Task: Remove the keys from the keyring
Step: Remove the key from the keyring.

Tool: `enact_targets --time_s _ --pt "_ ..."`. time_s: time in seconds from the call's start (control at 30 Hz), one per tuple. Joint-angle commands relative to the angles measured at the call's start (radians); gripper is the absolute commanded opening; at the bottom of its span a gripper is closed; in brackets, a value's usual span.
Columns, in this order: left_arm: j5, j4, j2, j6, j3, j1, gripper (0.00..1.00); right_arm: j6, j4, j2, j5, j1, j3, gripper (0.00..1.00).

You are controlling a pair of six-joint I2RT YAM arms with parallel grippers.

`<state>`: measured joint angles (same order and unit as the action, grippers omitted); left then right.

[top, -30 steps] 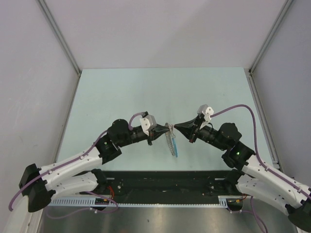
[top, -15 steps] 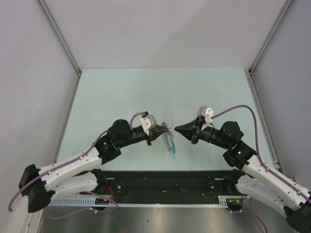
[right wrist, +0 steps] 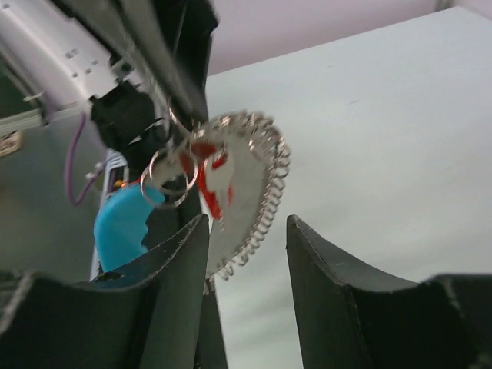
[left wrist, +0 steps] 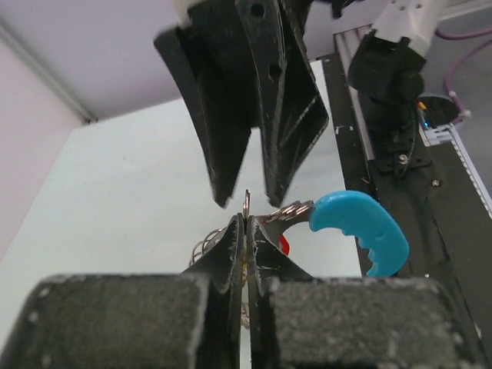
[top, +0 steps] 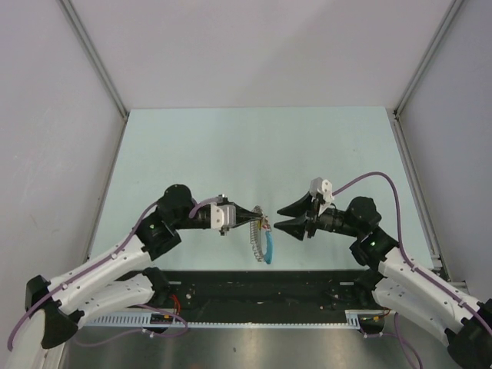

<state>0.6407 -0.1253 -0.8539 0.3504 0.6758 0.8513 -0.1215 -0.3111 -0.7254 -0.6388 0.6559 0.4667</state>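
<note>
Left gripper pinches the top of the floppy, light keyring; right gripper gapes beside it, best nipping the stiff little red key by its head

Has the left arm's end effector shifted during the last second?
Yes. The left end effector, shut on the keyring, drew back toward the table's near edge, slightly leftward.
</note>
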Motion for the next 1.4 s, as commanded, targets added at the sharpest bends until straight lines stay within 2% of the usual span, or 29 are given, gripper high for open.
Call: enact_targets --time_s 0.0,0.1,0.23,0.33,0.47,0.6,0.8,0.9,1.37 --pt "0.295 0.03 0.024 0.142 0.058 -0.029 0.0 -0.069 -0.21 0.035 -0.203 0.008 -0.049 0.49" --pt "0.361 0.062 0.016 0.206 0.056 -0.029 0.0 -0.053 -0.23 0.056 -0.246 0.028 -0.066 0.49" --pt "0.441 0.146 -0.034 0.246 0.099 -0.031 0.0 -0.001 -0.221 0.052 -0.178 0.083 -0.071 0.5" --pt "0.453 0.142 -0.051 0.249 0.111 -0.031 0.0 0.017 -0.249 0.023 -0.164 0.112 -0.071 0.5" --pt "0.458 0.135 -0.06 0.243 0.122 -0.031 0.0 0.039 -0.273 -0.003 -0.136 0.169 -0.068 0.49" --pt "0.442 0.136 -0.062 0.251 0.122 -0.031 0.0 0.077 -0.25 0.014 -0.09 0.198 -0.068 0.33" --pt "0.432 0.167 -0.066 0.277 0.125 -0.031 0.0 0.102 -0.183 0.069 -0.044 0.203 -0.069 0.35" --pt "0.422 0.179 -0.073 0.288 0.13 -0.031 0.01 0.105 -0.166 0.066 -0.061 0.203 -0.069 0.31" --pt "0.407 0.191 -0.071 0.3 0.136 -0.031 0.0 0.108 -0.151 0.026 -0.039 0.244 -0.068 0.27"
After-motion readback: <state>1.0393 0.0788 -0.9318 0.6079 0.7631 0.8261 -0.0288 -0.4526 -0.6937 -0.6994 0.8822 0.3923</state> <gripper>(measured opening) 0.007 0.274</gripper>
